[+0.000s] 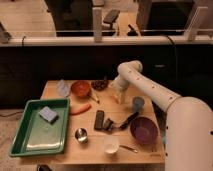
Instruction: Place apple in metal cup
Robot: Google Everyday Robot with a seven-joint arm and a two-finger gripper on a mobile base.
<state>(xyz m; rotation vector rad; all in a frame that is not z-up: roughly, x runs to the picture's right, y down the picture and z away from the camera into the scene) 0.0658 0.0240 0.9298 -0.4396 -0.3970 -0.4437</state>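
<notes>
While splayed, pincer (118, 96) near blue cup (137, 103)

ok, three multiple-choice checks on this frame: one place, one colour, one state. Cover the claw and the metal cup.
1. Where is the claw?
A. over the sponge
B. low over the back of the table, between the dark bowl and the light blue cup
C. above the white cup

2. What colour is the big bowl at the front right?
A. purple
B. green
C. white

3. How does the metal cup stand?
A. on its side
B. upright, mouth up
C. upside down

Answers:
1 B: the arm bends down there, just right of the dark bowl.
2 A: its inside and rim read purple.
3 B: its round rim and dark inside face up, just right of the green tray.
</notes>
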